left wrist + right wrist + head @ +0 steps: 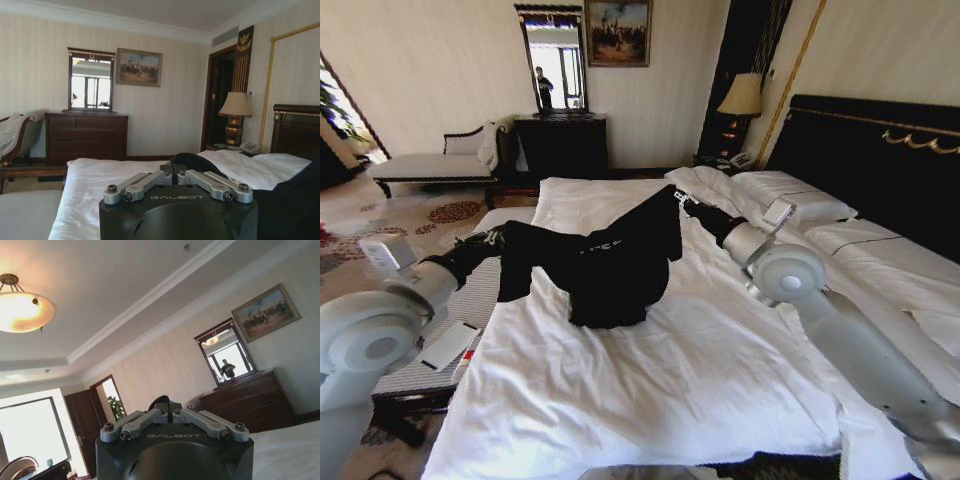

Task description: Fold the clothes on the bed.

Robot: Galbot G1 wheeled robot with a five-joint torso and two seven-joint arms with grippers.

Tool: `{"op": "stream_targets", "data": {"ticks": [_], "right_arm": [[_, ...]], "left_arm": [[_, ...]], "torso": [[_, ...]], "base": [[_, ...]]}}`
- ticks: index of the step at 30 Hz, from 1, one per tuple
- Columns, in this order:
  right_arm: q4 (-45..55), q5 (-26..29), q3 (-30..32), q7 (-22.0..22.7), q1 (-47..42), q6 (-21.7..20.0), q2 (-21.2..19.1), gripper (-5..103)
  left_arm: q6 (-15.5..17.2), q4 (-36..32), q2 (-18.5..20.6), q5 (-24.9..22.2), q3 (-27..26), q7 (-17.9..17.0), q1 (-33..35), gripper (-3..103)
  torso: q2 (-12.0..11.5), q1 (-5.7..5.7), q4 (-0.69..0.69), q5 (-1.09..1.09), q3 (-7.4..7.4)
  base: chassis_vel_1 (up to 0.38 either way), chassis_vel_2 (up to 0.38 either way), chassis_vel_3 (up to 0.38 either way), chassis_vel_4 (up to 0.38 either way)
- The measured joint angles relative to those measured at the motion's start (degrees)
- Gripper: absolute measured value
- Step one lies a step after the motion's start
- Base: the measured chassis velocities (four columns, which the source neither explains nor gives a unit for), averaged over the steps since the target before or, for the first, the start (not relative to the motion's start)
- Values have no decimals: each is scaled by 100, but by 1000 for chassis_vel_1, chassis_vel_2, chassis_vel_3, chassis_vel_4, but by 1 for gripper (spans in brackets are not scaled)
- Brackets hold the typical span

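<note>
I am looking across a hotel bedroom at the bed (650, 380), its white duvet spreading out below my head camera. The T-shirt (610, 262) is stretched across the middle of the bed between my two arms. My left gripper (498, 238) is pinching one end at the bed's left edge. My right gripper (682, 197) is pinching the other end, raised nearer the pillows (790, 192), fingers pressed together on black fabric.

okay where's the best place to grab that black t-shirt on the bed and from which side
Probably the black T-shirt's two outstretched ends, one from each side of the bed: it is stretched between left gripper and right gripper, middle sagging onto the duvet.
</note>
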Motion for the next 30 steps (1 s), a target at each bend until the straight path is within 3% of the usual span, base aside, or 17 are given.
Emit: {"op": "stream_targets", "data": {"ticks": [1,4,10,17,20,22,25,30], "right_arm": [[0,0,0,0,0,0,0,0],[280,410,790,-209,-478,200,-273,0],[580,1031,1490,-507,-950,566,-630,0],[850,1283,1885,-721,-1369,771,-787,0],[973,1532,2216,-886,-1468,978,-945,0],[977,1551,2250,-907,-1485,1001,-963,0],[1019,1741,2725,-1134,-1761,1208,-1114,0],[1140,1930,3318,-1317,-2099,1332,-1198,0]], "left_arm": [[0,0,0,0,0,0,0,0],[-173,-85,91,-353,-427,-46,-10,0],[-508,-382,62,-976,-988,-68,128,0],[-675,-544,-69,-1577,-1459,-136,278,0],[-914,-544,-47,-1979,-2009,-95,483,0],[-929,-544,-46,-2008,-2043,-94,493,0],[-1148,-539,-66,-2521,-2536,-91,621,0],[-1340,-536,-173,-2893,-2990,-27,817,0]], "torso": [[0,0,0,0,0],[0,0,1,0,0],[0,0,2,0,0],[0,0,1,1,0],[0,0,3,0,1],[0,0,3,0,1],[0,0,2,-1,0],[0,0,0,0,0]], "base": [[0,0,0,0],[0,0,0,0],[0,0,0,0],[0,0,0,0],[0,0,0,0],[0,0,0,0],[0,0,0,0],[0,0,0,0]]}}
